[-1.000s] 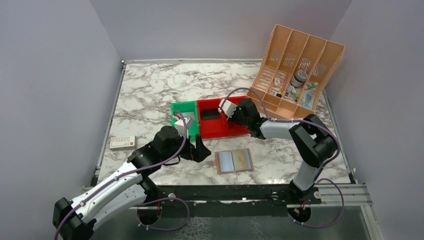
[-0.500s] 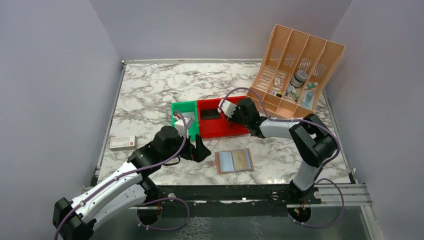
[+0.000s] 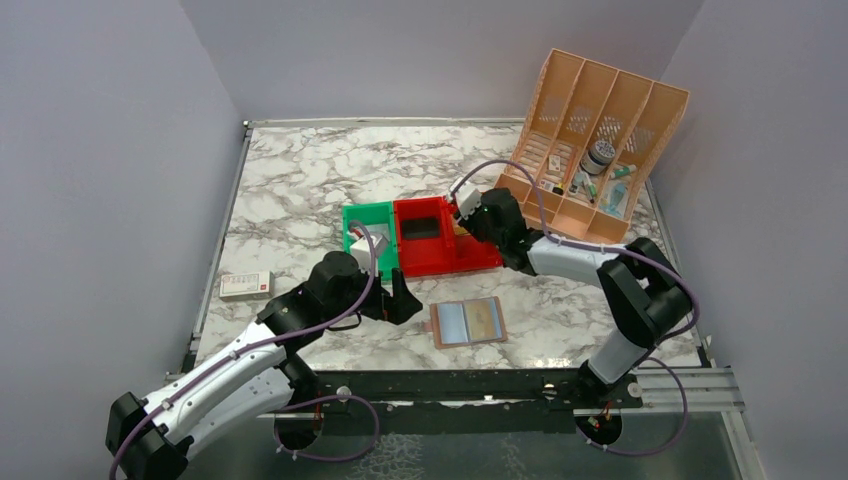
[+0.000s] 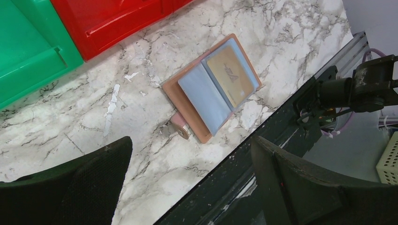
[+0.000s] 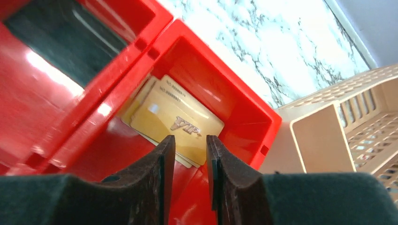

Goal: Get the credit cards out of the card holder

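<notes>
Credit cards: several gold ones (image 5: 180, 123) lie stacked flat in the red bin, directly beneath the right gripper.
Right gripper (image 5: 190, 150): jaws only a little apart, nothing between them, poised over that stack.
Red bin (image 5: 244, 112): the gold stack sits in its compartment nearer the peach organizer; a dark flat thing in the other compartment may be the grey card, but that cannot be confirmed.
Left gripper (image 4: 190, 154): jaws spread wide and empty, low over the marble table (image 4: 291, 37), just beside the holder.
Card holder (image 4: 211, 89): open flat near the table's front edge, well apart from the bins; the left clear pocket looks empty, while the right one holds one more gold card (image 4: 231, 74).
Step in hand: judged to be the drop-off at the bin, with one card left to pull.
Next move: probably the right arm goes back to the holder and pinches that card's exposed edge while the left pins the cover, since the light holder could slide.
</notes>
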Robot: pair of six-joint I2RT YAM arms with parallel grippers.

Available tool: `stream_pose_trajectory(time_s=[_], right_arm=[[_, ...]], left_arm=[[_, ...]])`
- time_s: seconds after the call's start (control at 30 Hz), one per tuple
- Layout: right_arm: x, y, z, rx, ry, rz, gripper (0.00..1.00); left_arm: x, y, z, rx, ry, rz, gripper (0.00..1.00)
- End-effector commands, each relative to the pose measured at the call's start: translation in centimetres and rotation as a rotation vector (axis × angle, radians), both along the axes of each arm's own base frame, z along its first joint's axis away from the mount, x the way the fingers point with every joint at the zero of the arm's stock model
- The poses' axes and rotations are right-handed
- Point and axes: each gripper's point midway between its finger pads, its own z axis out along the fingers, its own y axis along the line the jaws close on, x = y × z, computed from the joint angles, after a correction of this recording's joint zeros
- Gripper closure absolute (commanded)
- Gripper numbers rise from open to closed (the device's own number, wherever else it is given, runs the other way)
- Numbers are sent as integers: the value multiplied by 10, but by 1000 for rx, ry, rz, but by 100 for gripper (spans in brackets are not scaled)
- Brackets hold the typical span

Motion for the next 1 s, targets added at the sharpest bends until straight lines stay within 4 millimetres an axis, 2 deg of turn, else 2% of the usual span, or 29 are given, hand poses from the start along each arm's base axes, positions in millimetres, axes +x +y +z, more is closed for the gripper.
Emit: stream_pose_trajectory(time_s=[0.0, 0.17, 0.23, 0.33, 0.63, 0.97], right_arm=[[-12, 25, 38, 359, 134, -123, 71], [-40, 44, 22, 562, 417, -233, 81], [-42, 43, 11, 566, 490, -316, 88], [-43, 35, -9, 499, 555, -414, 91], [-37, 29, -34, 413, 587, -477, 93], [-18, 32, -45, 396, 553, -515, 93]], left_arm=[[4, 0, 2, 3, -14, 5, 1], [3, 0, 2, 4, -11, 5, 1], [3, 0, 2, 6, -8, 7, 1], [4, 1, 1, 8, -6, 15, 1], [6, 3, 0, 18, -8, 30, 1], [6, 4, 2, 15, -15, 29, 1]])
